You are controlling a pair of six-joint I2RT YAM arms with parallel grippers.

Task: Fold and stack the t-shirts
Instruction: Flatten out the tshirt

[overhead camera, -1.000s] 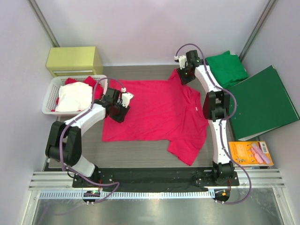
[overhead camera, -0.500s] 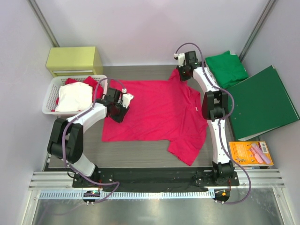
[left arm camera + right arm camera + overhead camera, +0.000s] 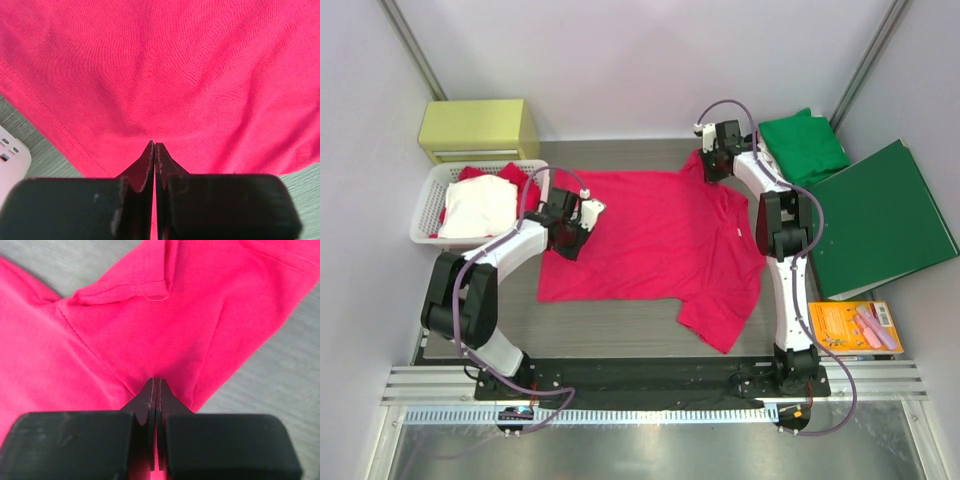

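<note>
While the red shirt (image 3: 650,235) lies spread flat on the table (image 3: 620,325) between the arms, the left gripper (image 3: 154,150) is pinched tight on its cloth near the left edge. The right gripper (image 3: 155,385) is clamped on the far sleeve (image 3: 200,340). A folded green shirt (image 3: 805,148) sits far right, and a pale shirt (image 3: 480,205) lies in the white basket (image 3: 420,225).

The pinkish-red t-shirt (image 3: 650,235) is plain and the tabletop (image 3: 610,315) is streaky grey. The green t-shirt (image 3: 805,145), dark-green folder (image 3: 880,220), white basket (image 3: 420,225) and yellow-green box (image 3: 480,128) are unpatterned.
</note>
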